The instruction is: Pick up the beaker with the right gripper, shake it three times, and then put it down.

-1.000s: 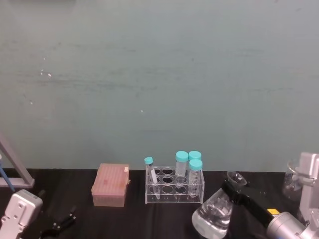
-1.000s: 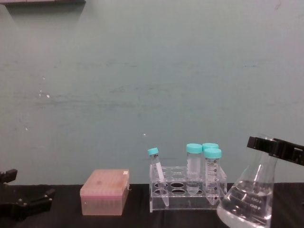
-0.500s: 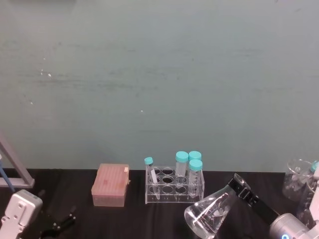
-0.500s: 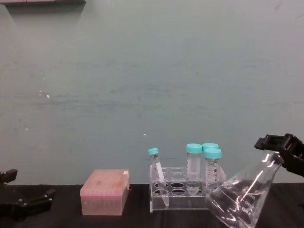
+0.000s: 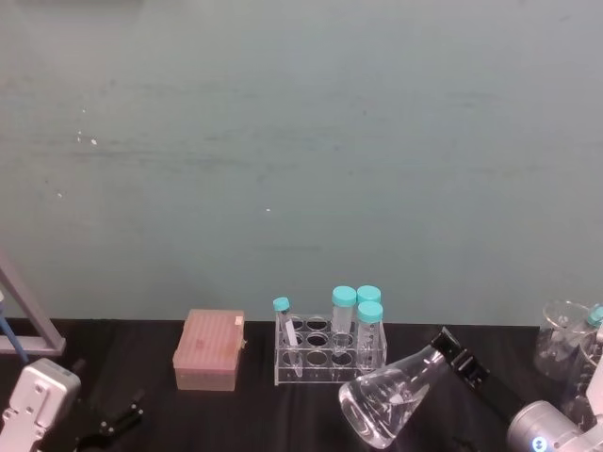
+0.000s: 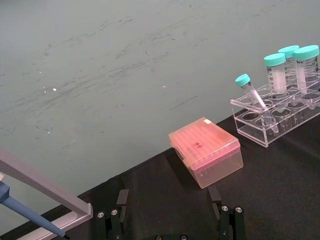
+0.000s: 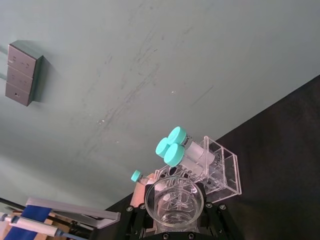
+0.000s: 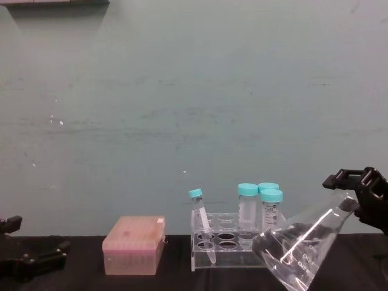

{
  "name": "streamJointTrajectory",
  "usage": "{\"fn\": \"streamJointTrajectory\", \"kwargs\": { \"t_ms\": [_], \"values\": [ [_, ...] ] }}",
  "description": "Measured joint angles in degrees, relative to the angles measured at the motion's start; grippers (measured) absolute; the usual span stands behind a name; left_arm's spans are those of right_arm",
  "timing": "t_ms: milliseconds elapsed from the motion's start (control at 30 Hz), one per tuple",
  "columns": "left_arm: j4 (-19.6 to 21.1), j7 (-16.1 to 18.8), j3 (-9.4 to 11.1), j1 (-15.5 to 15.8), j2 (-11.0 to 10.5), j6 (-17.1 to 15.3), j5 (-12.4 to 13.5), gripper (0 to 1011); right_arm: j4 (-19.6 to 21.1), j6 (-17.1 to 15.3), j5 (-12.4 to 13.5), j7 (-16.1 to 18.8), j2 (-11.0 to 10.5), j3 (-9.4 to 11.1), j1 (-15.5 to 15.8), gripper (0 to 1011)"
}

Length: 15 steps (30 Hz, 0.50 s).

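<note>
Right gripper [image 5: 455, 351] jaws closed on the neck of the beaker [image 5: 386, 407], just under the flared rim; the right wrist view has a jaw on each side of the glass [image 7: 174, 202]. Beaker sits lower right of the head frame, tilted hard: neck up and to the right, wide base swung toward frame centre. Chest view agrees, clamp [image 8: 359, 189] at the right edge, flask body [image 8: 300, 251] slanting down-left in front of the tube rack [image 8: 233, 245]. Can't tell whether its lower edge touches the table [image 5: 254, 414]. Pink tip box [image 5: 209, 350] left of the rack. Left gripper [image 6: 170, 226] low at lower left, fingers spread, nothing between them.
</note>
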<state>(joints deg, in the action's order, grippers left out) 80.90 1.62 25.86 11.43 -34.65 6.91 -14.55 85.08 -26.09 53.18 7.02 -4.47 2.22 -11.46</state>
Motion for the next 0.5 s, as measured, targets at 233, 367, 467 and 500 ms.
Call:
{"fn": "streamJointTrajectory", "kwargs": {
  "t_ms": [233,367,467,500],
  "values": [
    [0.00,0.00,0.00,0.00,0.00,0.00,0.00,1000,-0.34,4.22,-4.77,2.35,-3.26,-3.59,-0.37,478],
    [0.00,0.00,0.00,0.00,0.00,0.00,0.00,1000,-1.22,12.67,-14.95,5.82,-8.75,-9.32,-1.38,478],
    [0.00,0.00,0.00,0.00,0.00,0.00,0.00,1000,-1.90,18.68,-21.36,7.00,-11.82,-12.48,-2.26,478],
    [0.00,0.00,0.00,0.00,0.00,0.00,0.00,1000,-2.07,20.24,-23.11,7.16,-12.54,-13.20,-2.50,478]
  ]
}}
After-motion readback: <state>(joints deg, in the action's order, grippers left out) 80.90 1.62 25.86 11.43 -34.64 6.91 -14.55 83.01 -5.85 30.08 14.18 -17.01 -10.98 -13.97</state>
